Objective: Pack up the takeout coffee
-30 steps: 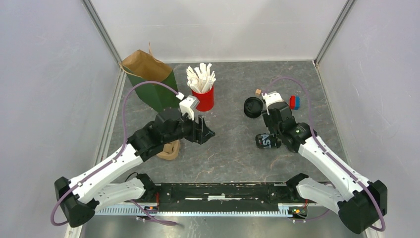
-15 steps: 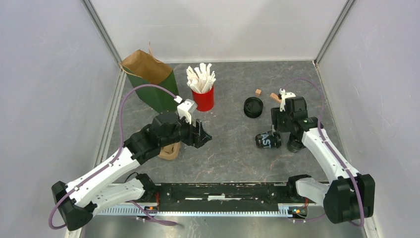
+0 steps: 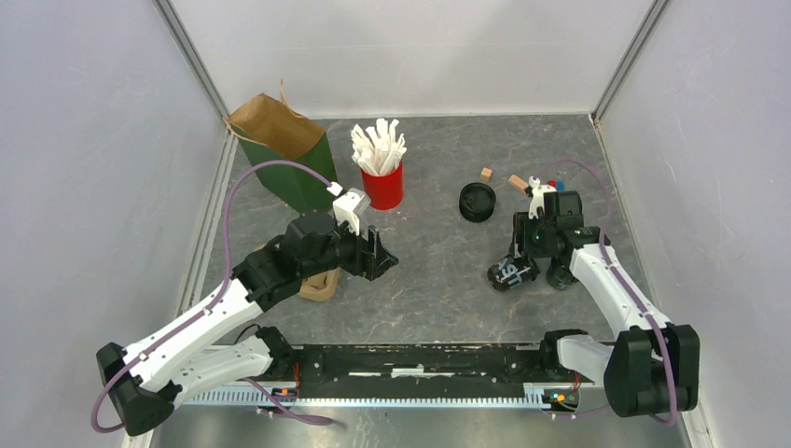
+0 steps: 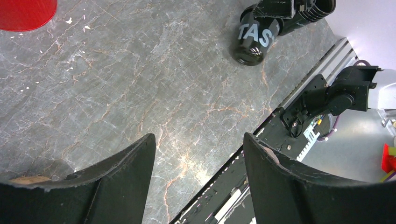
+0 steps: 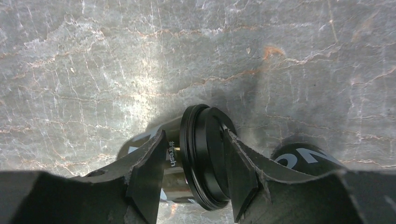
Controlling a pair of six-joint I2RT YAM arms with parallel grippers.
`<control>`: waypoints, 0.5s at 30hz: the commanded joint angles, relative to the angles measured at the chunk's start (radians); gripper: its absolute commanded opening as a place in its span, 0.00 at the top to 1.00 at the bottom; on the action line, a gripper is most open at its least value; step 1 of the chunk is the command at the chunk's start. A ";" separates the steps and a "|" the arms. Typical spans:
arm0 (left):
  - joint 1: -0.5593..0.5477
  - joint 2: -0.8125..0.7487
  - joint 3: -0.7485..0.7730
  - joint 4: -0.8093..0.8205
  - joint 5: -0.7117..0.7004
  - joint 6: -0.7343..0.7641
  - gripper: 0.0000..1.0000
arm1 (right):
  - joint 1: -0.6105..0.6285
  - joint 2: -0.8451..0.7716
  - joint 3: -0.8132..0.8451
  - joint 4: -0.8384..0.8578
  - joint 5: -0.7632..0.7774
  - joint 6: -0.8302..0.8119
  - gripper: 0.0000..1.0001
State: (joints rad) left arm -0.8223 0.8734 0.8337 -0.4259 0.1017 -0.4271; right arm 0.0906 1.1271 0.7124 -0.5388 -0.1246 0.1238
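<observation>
The right gripper (image 5: 195, 140) jaws are closing on the tipped black cup (image 3: 509, 273) right of centre; the left gripper (image 4: 198, 140) jaws hang open.

The coffee cup (image 3: 509, 272) is black with white lettering, the lid (image 3: 477, 202) black, the tabletop (image 3: 438, 271) grey marble-patterned with rusty veins, the red cup (image 3: 383, 187) holds white sticks (image 3: 378, 147), the bag (image 3: 300, 182) is green outside and brown inside, and the arms (image 3: 201, 317) are white and black with purple cables (image 3: 227, 233).
</observation>
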 commanded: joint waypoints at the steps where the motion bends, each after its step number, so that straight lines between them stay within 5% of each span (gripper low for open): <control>1: -0.005 -0.011 0.002 0.004 -0.020 0.045 0.24 | -0.012 -0.013 -0.027 0.014 -0.048 -0.021 0.48; 15: -0.005 -0.010 0.017 -0.004 -0.031 0.052 0.24 | -0.010 -0.102 -0.044 0.013 -0.088 -0.033 0.72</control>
State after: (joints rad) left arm -0.8223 0.8734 0.8337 -0.4263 0.0860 -0.4244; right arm 0.0830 1.0630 0.6762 -0.5404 -0.1844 0.1066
